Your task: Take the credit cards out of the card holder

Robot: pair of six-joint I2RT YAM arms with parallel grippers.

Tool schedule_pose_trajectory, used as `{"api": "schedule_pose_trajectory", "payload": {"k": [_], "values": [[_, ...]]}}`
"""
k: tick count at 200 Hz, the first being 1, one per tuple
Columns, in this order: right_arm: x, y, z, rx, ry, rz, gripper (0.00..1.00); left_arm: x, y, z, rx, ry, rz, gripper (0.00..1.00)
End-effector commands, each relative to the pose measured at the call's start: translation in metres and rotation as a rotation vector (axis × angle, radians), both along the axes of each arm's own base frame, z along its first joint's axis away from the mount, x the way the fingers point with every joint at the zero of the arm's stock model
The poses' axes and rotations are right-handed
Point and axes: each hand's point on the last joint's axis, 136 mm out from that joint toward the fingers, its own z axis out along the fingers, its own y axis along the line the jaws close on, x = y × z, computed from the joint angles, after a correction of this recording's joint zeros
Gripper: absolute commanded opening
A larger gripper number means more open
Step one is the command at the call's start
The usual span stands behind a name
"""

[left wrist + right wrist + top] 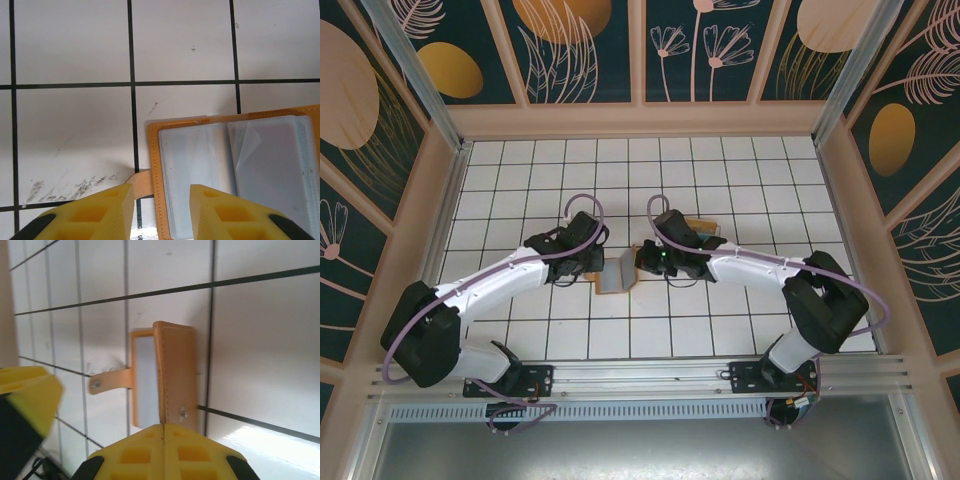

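The card holder point(617, 272) lies open near the middle of the white tiled desk point(570, 180), with both arms closing in on it from either side. The left gripper point(592, 262) sits just left of it. In the left wrist view the left gripper's yellow fingers point(95, 215) are spread, with the holder's stitched orange edge and its small tab point(140, 182) in the gap between them. The right gripper point(645, 258) is at the holder's right edge. Its fingers point(150, 455) are pressed together on the lower edge of one cover point(175, 370), which stands upright and blocks the pockets behind it. Beyond the holder, partly under the right arm, lies a flat tan object point(708, 226) too covered to identify. Purple cables point(582, 205) loop over both wrists. Dark scuff marks point(65, 187) smear the tile just left of the holder. Dark panels point(580, 50) painted with plants and orange discs wall in the desk, and an aluminium rail point(640, 375) runs along its near edge. The clear sleeves point(235, 175) look cloudy, so I cannot tell whether any cards are inside. A blurred yellow finger point(27, 395) is cut off by the frame left of the tab.
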Motion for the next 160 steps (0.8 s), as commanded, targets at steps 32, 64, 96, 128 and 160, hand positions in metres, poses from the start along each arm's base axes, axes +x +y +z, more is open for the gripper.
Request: {"api": "schedule_pose_trajectory", "payload": {"k": [32, 64, 96, 128, 160], "values": [[0.005, 0.023, 0.017, 0.06, -0.024, 0.035, 0.0, -0.003, -0.004, -0.006, -0.051, 0.024, 0.013, 0.37], [0.003, 0.004, 0.001, 0.008, -0.008, -0.011, 0.0, -0.005, -0.005, -0.007, -0.065, 0.027, 0.015, 0.34], [-0.002, -0.015, -0.019, -0.055, 0.006, -0.043, 0.0, -0.008, -0.011, -0.009, -0.112, 0.04, 0.011, 0.29], [-0.008, -0.025, -0.038, -0.09, 0.024, -0.051, 0.0, -0.012, -0.02, -0.017, -0.176, 0.068, 0.013, 0.29], [-0.009, -0.026, -0.048, -0.107, 0.03, -0.049, 0.01, -0.013, -0.023, -0.022, -0.239, 0.084, 0.031, 0.28]]}}
